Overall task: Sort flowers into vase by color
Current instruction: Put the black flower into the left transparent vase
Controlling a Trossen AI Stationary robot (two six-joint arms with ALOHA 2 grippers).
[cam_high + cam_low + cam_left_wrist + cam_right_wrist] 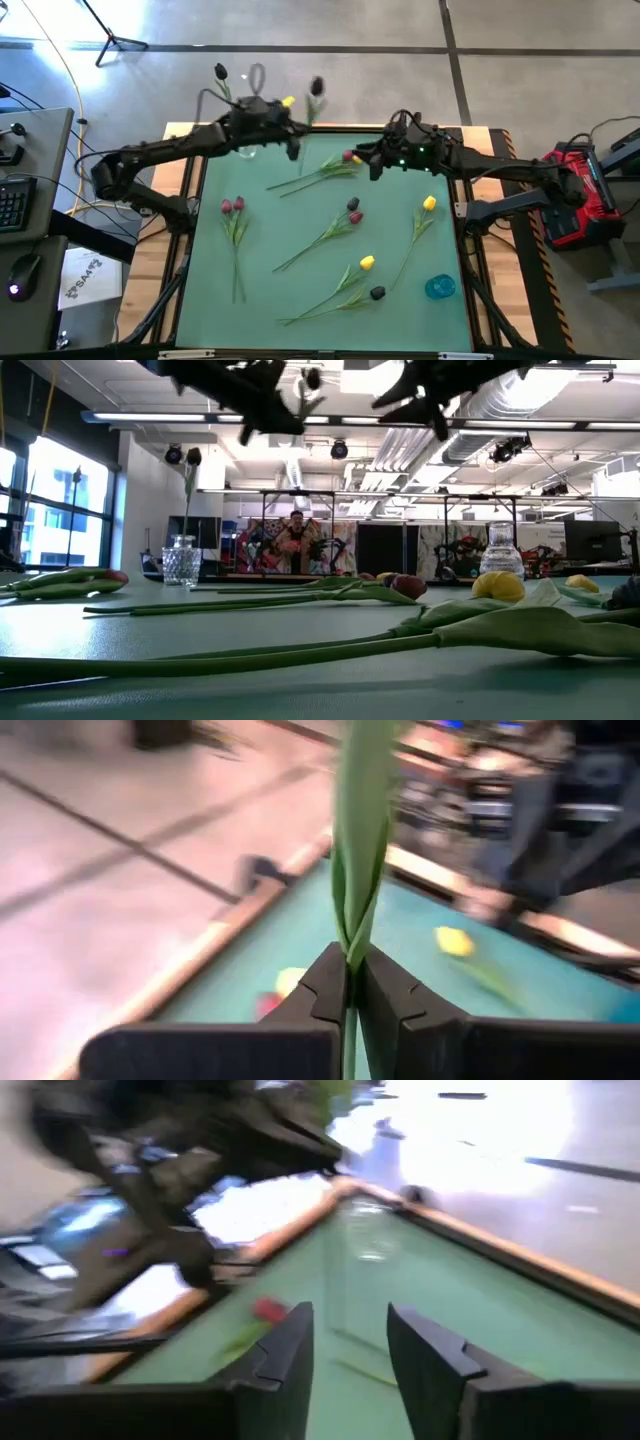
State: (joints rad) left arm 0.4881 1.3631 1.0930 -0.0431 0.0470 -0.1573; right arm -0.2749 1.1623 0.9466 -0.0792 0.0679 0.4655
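**Left gripper holds a dark tulip above the far edge of the table**

The left gripper (350, 990) is clenched on a green stem (358, 830) of one flower; in the high view this gripper (292, 140) is above the far edge of the green mat (300, 230), and the dark flower head (317, 87) of the held tulip shows beyond the table edge. Near it a glass vase (247, 150) stands at the far left corner of the mat, partly under the left arm; in the low view one dark tulip (192, 457) stands in this vase (181, 560).

The right gripper (350, 1350) is released, with a clear gap between its fingers, and holds nothing. It hangs over the far middle of the mat (378, 160), just beside a red and yellow pair of tulips (350, 158).

The other flowers lie flat on the mat: two red ones (232, 207) at the left, a dark and red pair (353, 210) in the middle, one yellow (429, 204) at the right, and a yellow and dark pair (370, 275) near the front. A blue object (439, 287) lies at the front right.
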